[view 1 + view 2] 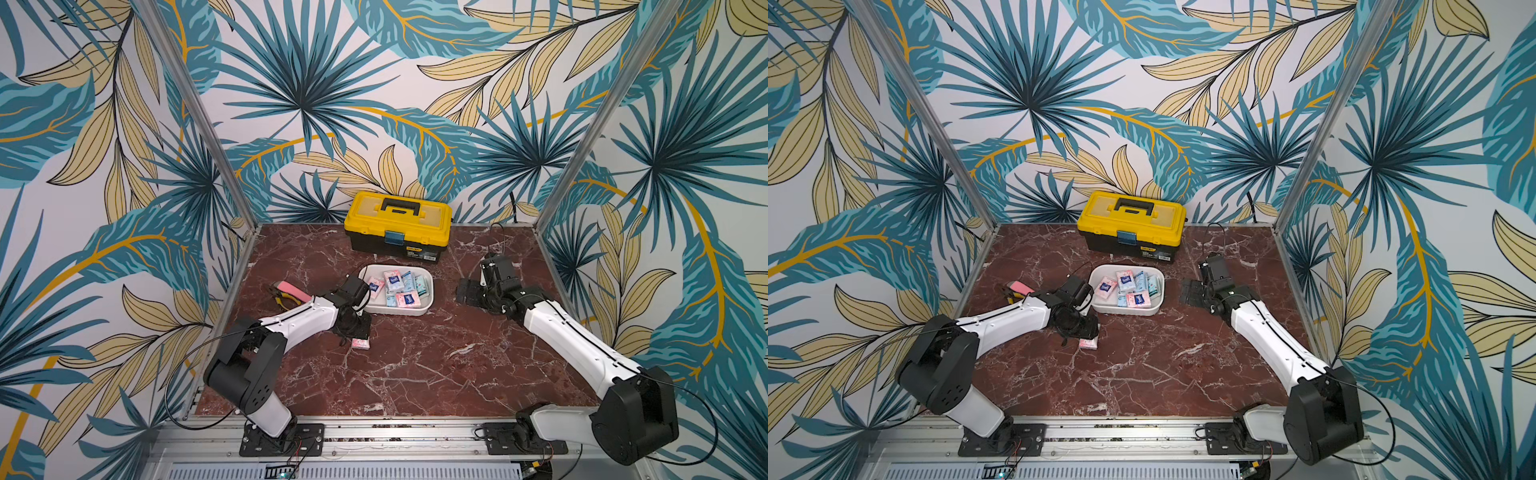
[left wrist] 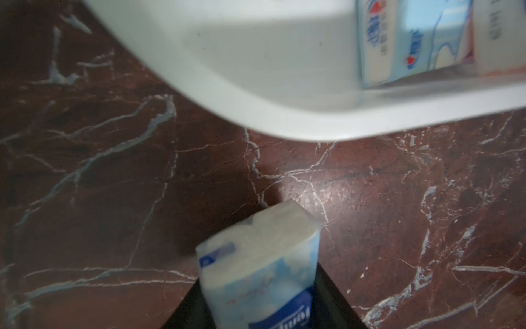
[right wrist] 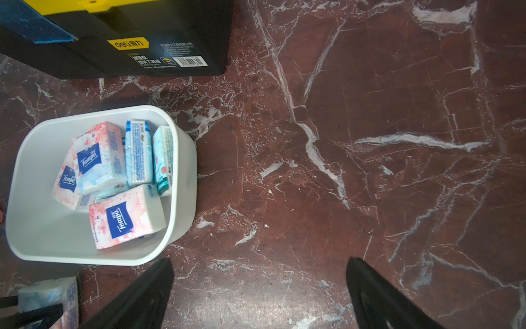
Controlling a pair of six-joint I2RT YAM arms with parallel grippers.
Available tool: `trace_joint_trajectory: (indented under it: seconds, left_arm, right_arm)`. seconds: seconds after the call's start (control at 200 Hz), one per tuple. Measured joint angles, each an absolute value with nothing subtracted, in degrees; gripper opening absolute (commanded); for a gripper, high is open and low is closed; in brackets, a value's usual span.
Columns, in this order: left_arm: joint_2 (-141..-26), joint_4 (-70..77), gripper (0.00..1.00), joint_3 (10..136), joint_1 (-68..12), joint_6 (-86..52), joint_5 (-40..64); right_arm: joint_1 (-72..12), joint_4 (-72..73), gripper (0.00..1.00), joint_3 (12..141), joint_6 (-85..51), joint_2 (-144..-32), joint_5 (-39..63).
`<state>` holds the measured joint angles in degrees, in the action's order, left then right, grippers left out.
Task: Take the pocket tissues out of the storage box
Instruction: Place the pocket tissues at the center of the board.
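The white storage box (image 1: pixel 429 296) (image 1: pixel 1160 291) sits mid-table with several pink, light blue and teal pocket tissues (image 1: pixel 393 281) (image 3: pixel 125 217) lying in it. My left gripper (image 1: pixel 358 332) (image 2: pixel 257 284) points down at the table just in front of the box's left end. It is shut on one pale blue and pink packet (image 2: pixel 256 256) (image 1: pixel 360 343), outside the box and low over the marble. My right gripper (image 1: pixel 467 293) (image 3: pixel 259 265) hangs open over bare marble to the right of the box, holding nothing.
A yellow-lidded black toolbox (image 1: pixel 398 226) stands at the back, close behind the box. Pliers with a pink flat tool (image 1: pixel 291 293) lie behind the left forearm. Metal posts and patterned walls bound the table.
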<state>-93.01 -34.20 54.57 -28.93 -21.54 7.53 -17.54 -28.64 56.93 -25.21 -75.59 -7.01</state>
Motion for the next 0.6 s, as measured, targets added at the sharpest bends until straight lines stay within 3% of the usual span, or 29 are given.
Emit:
trace_joint_trajectory:
  seconds: [0.436,0.601]
  left_arm:
    - [-93.86,-32.32,0.70,53.60,-28.77,-22.50,6.39]
    - [-92.47,-33.19,0.86,53.60,-28.77,-22.76,4.89]
  right_arm:
    - [-17.54,-28.84,0.99,56.77,-25.04,-74.91,-7.07]
    - [-17.54,-29.17,0.99,56.77,-24.18,-74.67,-7.55]
